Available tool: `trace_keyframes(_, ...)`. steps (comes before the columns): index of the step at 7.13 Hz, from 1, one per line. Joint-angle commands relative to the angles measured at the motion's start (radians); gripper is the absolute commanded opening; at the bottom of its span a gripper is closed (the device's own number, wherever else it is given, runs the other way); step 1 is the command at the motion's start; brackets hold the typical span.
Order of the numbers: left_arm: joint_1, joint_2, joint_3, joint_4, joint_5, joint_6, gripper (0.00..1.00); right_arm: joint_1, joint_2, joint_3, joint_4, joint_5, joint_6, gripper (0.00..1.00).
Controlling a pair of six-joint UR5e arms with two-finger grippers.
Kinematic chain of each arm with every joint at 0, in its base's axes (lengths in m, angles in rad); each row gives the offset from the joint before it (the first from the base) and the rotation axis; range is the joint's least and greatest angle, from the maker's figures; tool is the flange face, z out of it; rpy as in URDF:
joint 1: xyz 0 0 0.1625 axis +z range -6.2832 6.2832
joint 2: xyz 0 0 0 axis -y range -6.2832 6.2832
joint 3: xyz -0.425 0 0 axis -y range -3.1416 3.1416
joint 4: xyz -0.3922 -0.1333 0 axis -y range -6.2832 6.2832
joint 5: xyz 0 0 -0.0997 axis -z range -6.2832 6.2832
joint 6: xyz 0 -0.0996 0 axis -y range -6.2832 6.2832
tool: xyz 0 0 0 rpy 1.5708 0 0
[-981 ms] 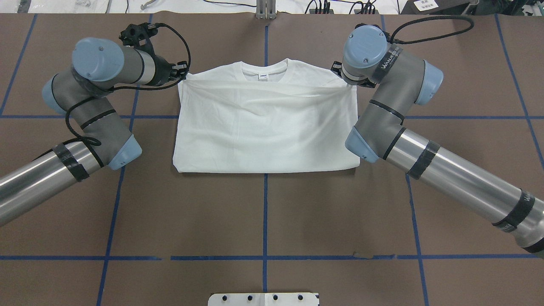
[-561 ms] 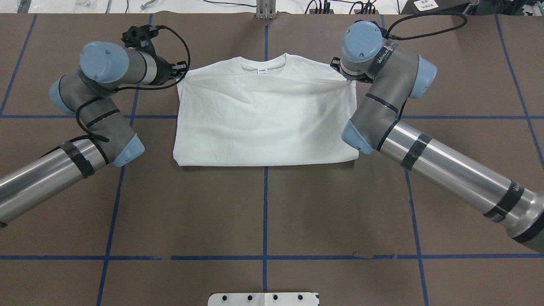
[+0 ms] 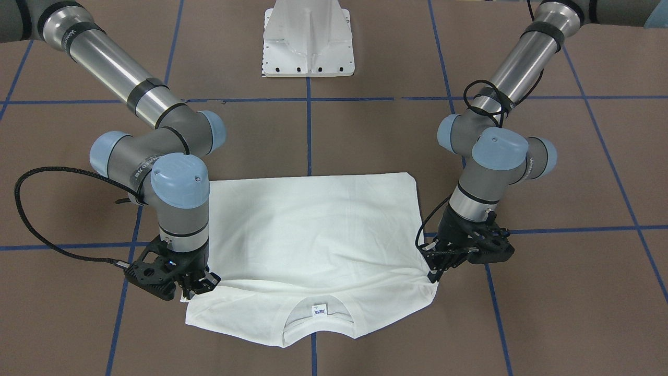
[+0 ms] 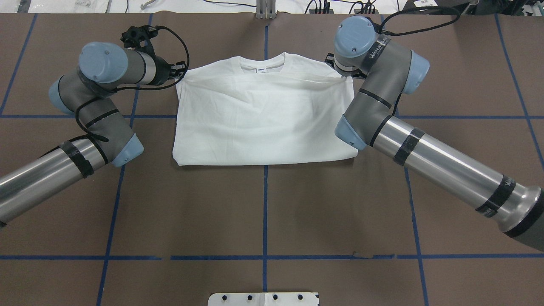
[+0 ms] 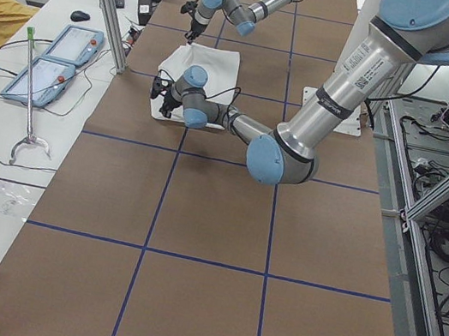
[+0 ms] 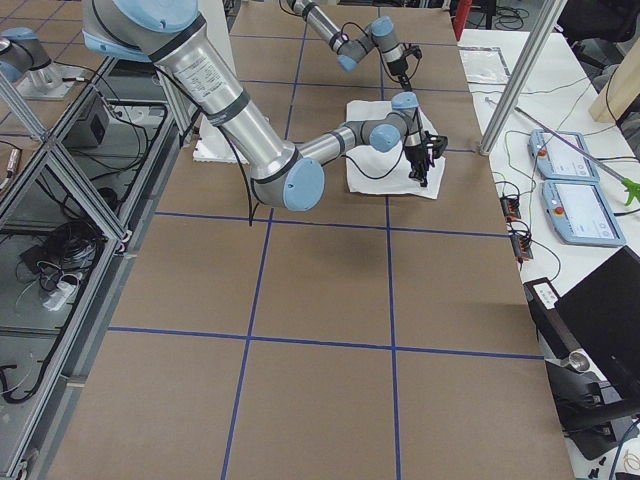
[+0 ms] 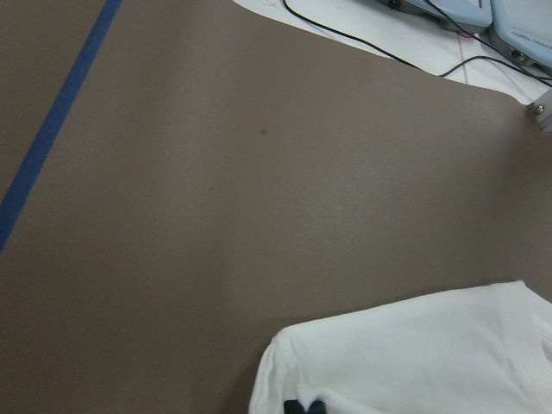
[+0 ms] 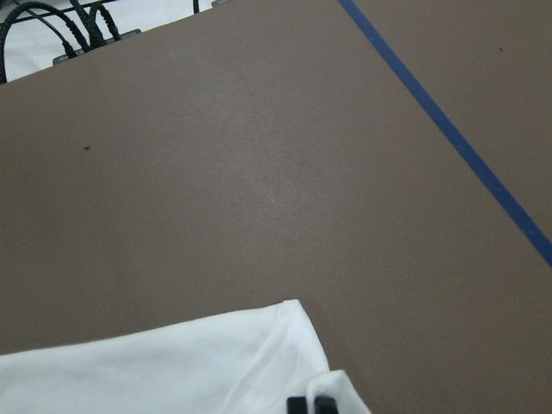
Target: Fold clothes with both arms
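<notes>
The white T-shirt [image 4: 263,119] lies folded at the far middle of the table, plain side up, its collar [image 4: 261,63] and neck label [image 3: 319,310] at the far end. Small printed text shows on the label. My left gripper [image 3: 433,274] is shut on the shirt's folded-over edge at one shoulder corner; it also shows in the overhead view [image 4: 183,73]. My right gripper [image 3: 195,290] is shut on the same edge at the other corner, hidden under its wrist from overhead. Both wrist views show shut fingertips [image 7: 304,407] [image 8: 312,404] on white cloth.
The white pedestal base [image 3: 309,42] stands at the robot's side. Blue tape lines [image 4: 264,212] cross the brown table. Cables [image 4: 318,5] lie beyond the far edge. Two tablets [image 5: 56,60] and a grabber tool lie on the side bench.
Both grippers have carried the folded edge further toward the collar. The shirt's near fold has slid away from the robot. The right arm moved more than the left.
</notes>
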Motion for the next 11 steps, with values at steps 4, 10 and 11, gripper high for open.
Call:
trace_keyframes(4,-0.005,0.040,-0.011,-0.050,-0.003,0.049,0.51,-0.009,-0.180,0.256,0.020,0.086,0.123,0.70)
trace_keyframes(10,-0.005,0.046,-0.031,-0.041,0.000,0.049,0.54,-0.238,-0.497,0.614,0.078,-0.033,0.494,0.80)
trace_keyframes(11,-0.005,0.046,-0.031,-0.041,0.000,0.049,0.54,-0.247,-0.498,0.615,0.077,-0.044,0.502,0.80)
